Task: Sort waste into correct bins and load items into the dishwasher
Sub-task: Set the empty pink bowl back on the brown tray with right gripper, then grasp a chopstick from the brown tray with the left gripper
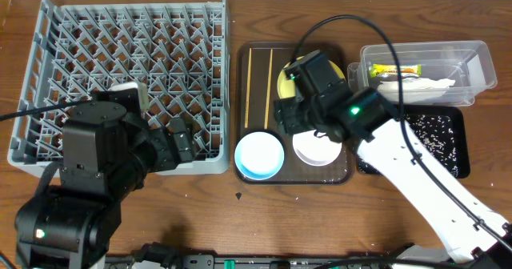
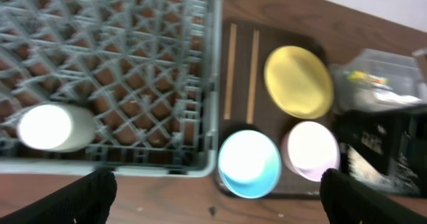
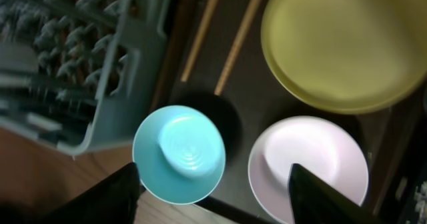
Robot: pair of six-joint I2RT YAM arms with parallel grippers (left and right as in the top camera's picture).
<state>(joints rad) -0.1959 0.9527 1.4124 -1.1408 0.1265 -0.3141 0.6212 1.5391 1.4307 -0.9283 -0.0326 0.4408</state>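
The grey dish rack (image 1: 128,69) stands at the left. On the brown serving tray (image 1: 340,173) lie the chopsticks (image 1: 260,85), the yellow plate (image 1: 285,81), partly hidden by my right arm, the light blue bowl (image 1: 259,155) and the white bowl (image 1: 316,150). My right gripper (image 1: 292,129) hovers over the two bowls, open and empty (image 3: 213,204). My left gripper (image 1: 188,141) is over the rack's front right corner, open and empty (image 2: 217,207). The clear tub (image 1: 472,61) holds the napkin (image 1: 416,85) and the wrapper (image 1: 398,70). The black tray (image 1: 456,141) holds rice scraps (image 1: 428,129).
In the left wrist view a white rounded object (image 2: 50,127) sits by the rack's near edge. The rack's wall (image 2: 215,84) runs right beside the serving tray (image 2: 267,114). A small dark speck (image 1: 238,195) lies on the wooden table in front of the tray.
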